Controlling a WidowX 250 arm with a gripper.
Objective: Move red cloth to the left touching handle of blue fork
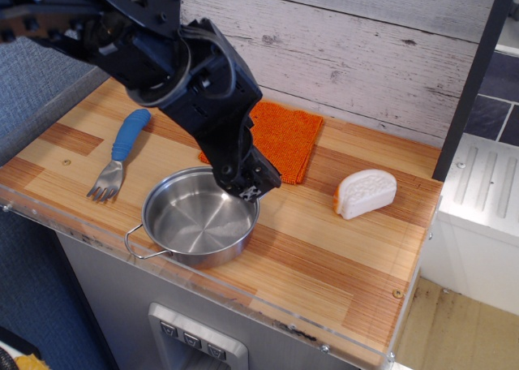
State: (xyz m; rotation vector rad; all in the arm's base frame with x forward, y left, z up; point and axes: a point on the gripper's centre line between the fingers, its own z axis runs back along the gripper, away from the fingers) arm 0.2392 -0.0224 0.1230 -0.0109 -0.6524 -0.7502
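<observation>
Nearest you, low in the frame's center, sits the pan (199,221), with the fork (120,154) to its left. Your gripper (247,189) hangs over the pan's far rim; you cannot tell its opening, and it seems to hold nothing. Behind it, upper center, lies the cloth (285,136), well apart from the fork.

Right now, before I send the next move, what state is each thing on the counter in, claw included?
Cloth: flat at the back by the wall, partly hidden by the arm, apart from the fork.
Fork: flat at the left, tines toward the front edge.
Pan: upright, empty, handle front-left.
White wedge: resting at the right, untouched.
Claw: at the pan's back rim, holding nothing; open or shut unclear.
</observation>
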